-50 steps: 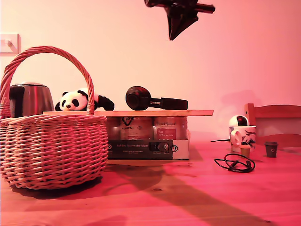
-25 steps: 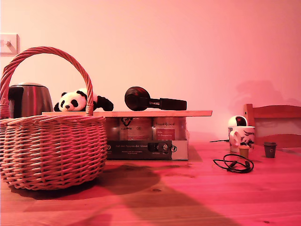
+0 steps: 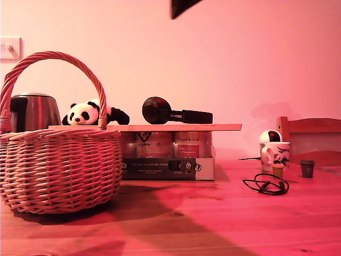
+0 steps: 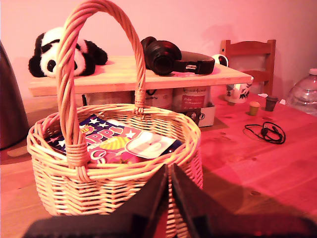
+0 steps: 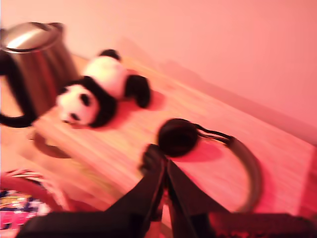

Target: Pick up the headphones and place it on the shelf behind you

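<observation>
The headphones lie flat on the shelf, one round earcup toward the exterior view's left and the band stretching toward that view's right. The board rests on jars and a dark printed box on the wooden table.

My first gripper has its fingers pressed together with nothing between them. It hovers in front of the wicker basket, just short of the near rim; beyond the fingertips the basket handle arches up, and past that the shelf carries the headphones and a panda plush toy. Inside the basket we see a colourful printed packet.

My second gripper is likewise clenched and empty, hanging above the shelf. Just beyond its fingertips sits the near earcup of the headphones; the picture is blurred, so we cannot tell whether the tips touch it. Farther past the fingers lies the panda, and beside it a steel kettle.

In the exterior view a dark tip of an arm shows at the top edge, above the headphones. On the table toward that view's right lie a coiled black cable, a patterned mug, and two small cups, with a wooden chair behind them.
</observation>
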`<state>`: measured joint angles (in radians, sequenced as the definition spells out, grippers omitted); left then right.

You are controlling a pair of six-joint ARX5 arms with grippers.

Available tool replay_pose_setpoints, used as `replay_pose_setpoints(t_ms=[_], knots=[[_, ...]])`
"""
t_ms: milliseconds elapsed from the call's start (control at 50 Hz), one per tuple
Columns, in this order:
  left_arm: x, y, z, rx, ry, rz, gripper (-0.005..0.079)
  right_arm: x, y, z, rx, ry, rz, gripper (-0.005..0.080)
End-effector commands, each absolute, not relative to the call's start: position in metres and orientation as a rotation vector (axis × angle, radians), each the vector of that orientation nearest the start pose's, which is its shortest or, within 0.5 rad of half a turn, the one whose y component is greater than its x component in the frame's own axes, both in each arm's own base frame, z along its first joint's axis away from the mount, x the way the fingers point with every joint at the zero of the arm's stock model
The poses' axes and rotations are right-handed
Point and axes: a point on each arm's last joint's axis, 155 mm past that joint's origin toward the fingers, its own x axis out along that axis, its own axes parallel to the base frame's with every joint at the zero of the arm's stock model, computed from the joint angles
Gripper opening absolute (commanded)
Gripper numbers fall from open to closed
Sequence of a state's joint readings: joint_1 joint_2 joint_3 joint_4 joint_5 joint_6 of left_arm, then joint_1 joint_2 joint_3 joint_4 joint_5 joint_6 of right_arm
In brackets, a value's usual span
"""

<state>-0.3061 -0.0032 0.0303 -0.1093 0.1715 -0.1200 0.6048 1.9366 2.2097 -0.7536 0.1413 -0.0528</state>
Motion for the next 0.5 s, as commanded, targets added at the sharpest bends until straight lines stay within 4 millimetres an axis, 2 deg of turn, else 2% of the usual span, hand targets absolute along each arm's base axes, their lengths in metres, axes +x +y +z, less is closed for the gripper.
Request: replay_pose_setpoints(t_ms=[0,100,200,400,480], knots=[[0.225,-0.105,0.157,-0.109,0.086,-0.479,-0.002,0.472,0.298,0.357,-0.217,0.436,0.468,-0.0013],[0.225,-0.105,0.159,-0.11,0.079,-0.479,-0.002,0.475,0.299,0.368,-0.182,0.402,0.46,-0.0013],[0.225,-0.106,0.157,-0.11,0.086,-0.482,-0.002,0.477,0.291,0.369,-0.195,0.397,0.424,-0.0013],[0.225,-0.106,0.157,-0.109,0.087,-0.486,-0.002,0.476,0.269,0.349,-0.231,0.431,0.376,-0.0013],[0.224,-0.106,0.157,-0.109,0.087,-0.486,-0.002,0.468,0.256,0.337,-0.233,0.435,0.364,-0.0013]])
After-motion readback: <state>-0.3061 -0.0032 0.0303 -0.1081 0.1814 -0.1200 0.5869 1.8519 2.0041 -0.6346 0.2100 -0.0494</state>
